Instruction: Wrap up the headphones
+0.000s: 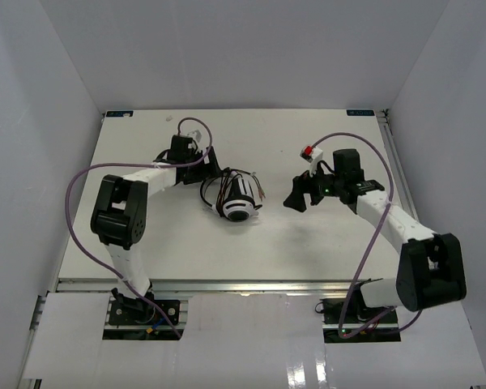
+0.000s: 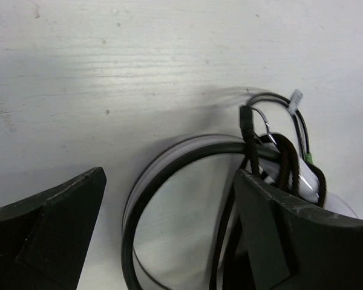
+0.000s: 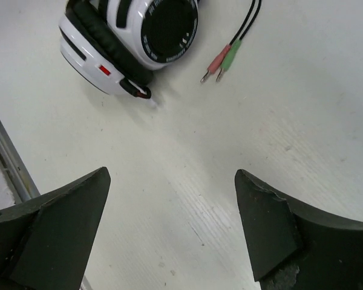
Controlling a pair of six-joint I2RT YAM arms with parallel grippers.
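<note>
Pink, green plugs (image 3: pixel 220 59) clear from right wrist; overhead, perhaps specks.

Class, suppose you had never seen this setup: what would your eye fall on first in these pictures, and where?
The white, black-padded headphones lie mid-table, their thin black cable draped over the headband. The open left gripper hangs at the headband, the open right gripper apart on the opposite side. Pink and green plugs lie loose beside an ear cup.
</note>
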